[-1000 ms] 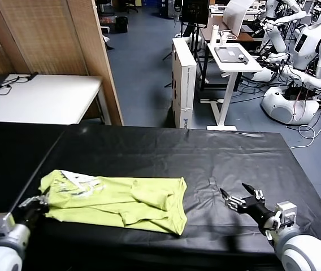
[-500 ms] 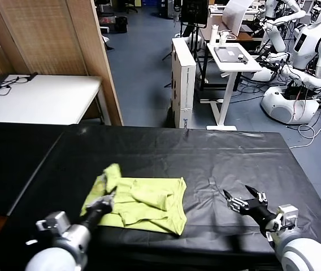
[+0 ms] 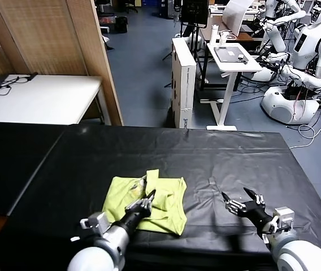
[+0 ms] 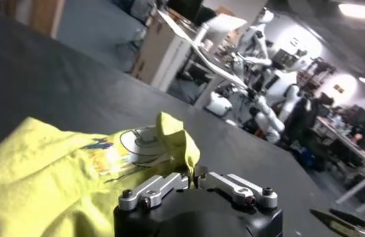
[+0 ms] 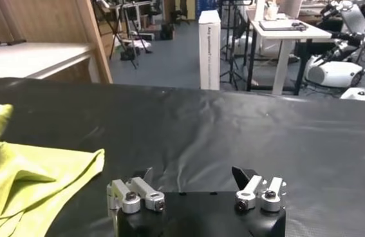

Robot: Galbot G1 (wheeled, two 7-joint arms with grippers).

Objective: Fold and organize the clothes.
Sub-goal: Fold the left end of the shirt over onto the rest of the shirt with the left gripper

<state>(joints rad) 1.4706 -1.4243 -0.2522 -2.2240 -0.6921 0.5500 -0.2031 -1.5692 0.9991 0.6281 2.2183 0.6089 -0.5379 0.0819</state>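
Observation:
The lime yellow-green T-shirt (image 3: 149,199) lies partly folded on the black table (image 3: 166,152), near its front middle. My left gripper (image 3: 147,199) is shut on a fold of the shirt and holds that fold up over the rest of the cloth. In the left wrist view the pinched fabric (image 4: 177,145) stands up between the jaws, with the white print (image 4: 137,142) beside it. My right gripper (image 3: 241,203) is open and empty, low over the table to the right of the shirt. The right wrist view shows the shirt's edge (image 5: 34,177).
The table's front edge is close below both grippers. A white table (image 3: 36,99) stands at the back left. A white cabinet (image 3: 184,79), a small desk (image 3: 231,56) and other robots (image 3: 296,68) stand beyond the far edge.
My left gripper has carried the shirt's left side to the right, folding it over the rest; the shirt now covers about half its earlier width. The right gripper has barely moved.

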